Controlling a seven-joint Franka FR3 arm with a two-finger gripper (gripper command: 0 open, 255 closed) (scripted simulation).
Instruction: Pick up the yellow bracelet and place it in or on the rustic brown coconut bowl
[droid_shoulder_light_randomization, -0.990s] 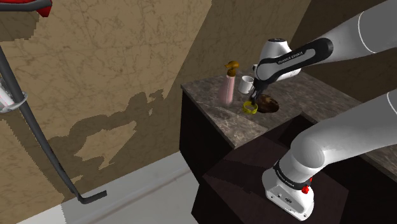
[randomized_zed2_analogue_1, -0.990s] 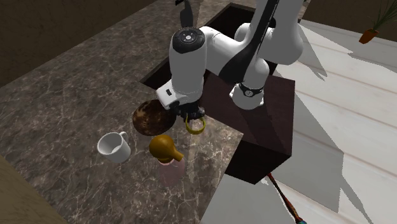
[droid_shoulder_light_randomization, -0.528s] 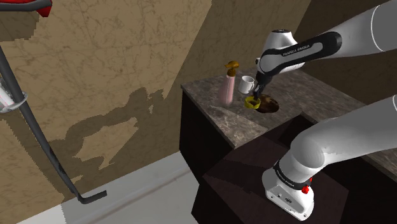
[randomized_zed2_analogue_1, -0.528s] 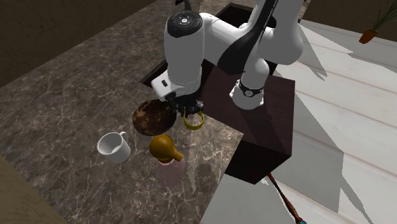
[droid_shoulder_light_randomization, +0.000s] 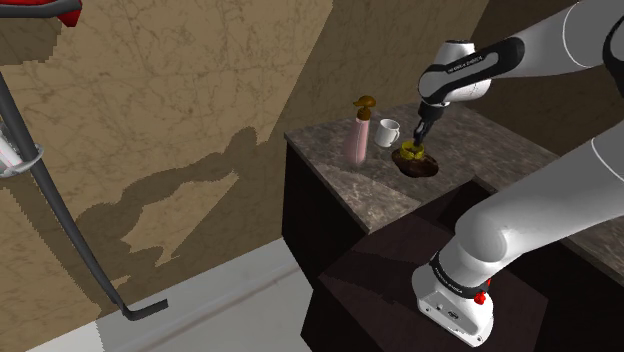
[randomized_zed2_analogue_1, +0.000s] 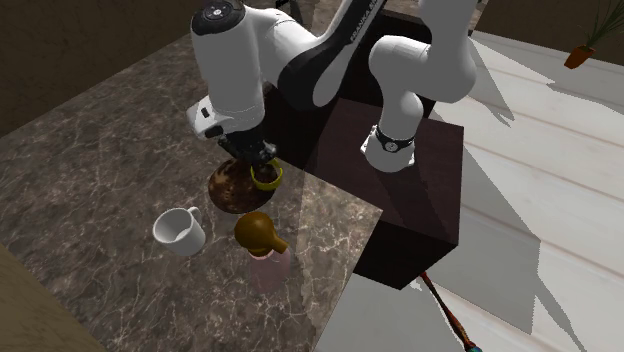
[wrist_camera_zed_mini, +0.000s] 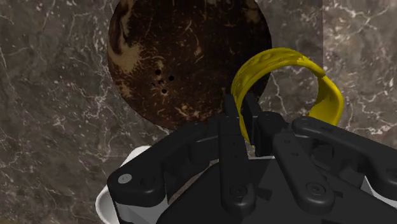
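Your gripper (wrist_camera_zed_mini: 240, 111) is almost closed, its two fingers pinching the band of the bracelet (wrist_camera_zed_mini: 280, 60). The rest of the yellow ring sticks out past the fingertips. In the second exterior view you hold the bracelet over the rim of the bowl (randomized_zed2_analogue_1: 228, 190), at the bowl's 3 o'clock and clear of the counter (randomized_zed2_analogue_1: 100, 150). The cup (randomized_zed2_analogue_1: 180, 229) stands at the bowl's 8 o'clock and the bottle (randomized_zed2_analogue_1: 265, 245) at its 5 o'clock.

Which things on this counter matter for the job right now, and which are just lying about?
In the job:
yellow bracelet, clasped in the gripper
brown coconut bowl

Lying about:
white mug
pink bottle with a brown top
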